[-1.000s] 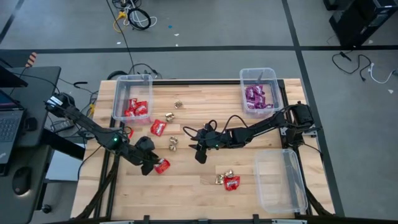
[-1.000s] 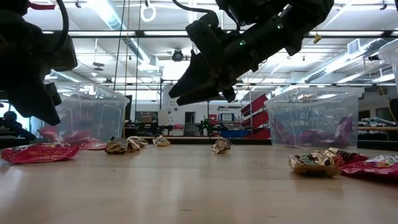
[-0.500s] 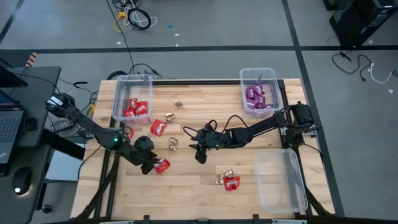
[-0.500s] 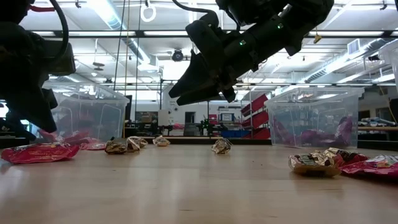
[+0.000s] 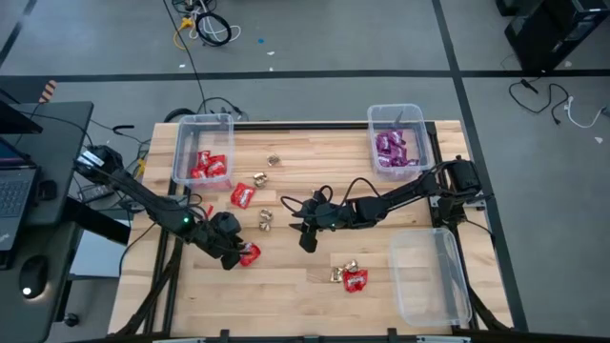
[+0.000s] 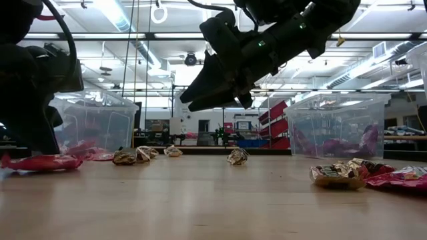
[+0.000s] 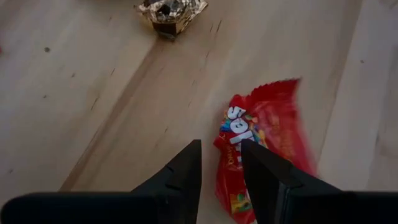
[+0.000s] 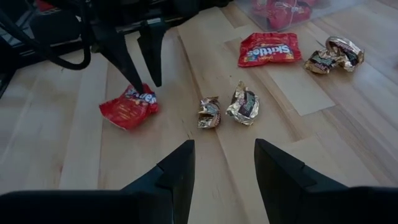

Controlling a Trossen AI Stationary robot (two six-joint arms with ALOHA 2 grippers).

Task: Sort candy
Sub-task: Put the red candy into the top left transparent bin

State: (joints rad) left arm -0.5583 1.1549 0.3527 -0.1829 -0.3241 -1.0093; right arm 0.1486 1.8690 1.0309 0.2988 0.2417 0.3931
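Note:
The candy lies scattered on the wooden table. A red packet (image 5: 249, 253) lies flat at the near left. My left gripper (image 5: 232, 257) is low over the packet's left edge, open, its fingers (image 7: 186, 171) astride that edge. My right gripper (image 5: 305, 238) hangs open above mid-table, holding nothing, with two gold pieces (image 8: 229, 107) ahead of it. Another red packet (image 5: 242, 195) and a gold piece (image 5: 274, 160) lie farther back. A gold piece and a red packet (image 5: 349, 276) lie near the front. My left gripper comes down slanting from the table's left onto the red packet's left edge (image 7: 229, 134). One fingertip (image 8: 142, 88) stands on that edge; the other is beside it over bare wood. The packet lies on the table.
A clear bin with red packets (image 5: 202, 152) stands at the far left. A second bin, with purple packets (image 5: 397, 141), stands at the far right. A third clear bin (image 5: 429, 276) stands at the near right. Bare wood lies along the near edge.
My left gripper has sunk toward the table and come down at the red packet's left edge. My right arm has kept still.

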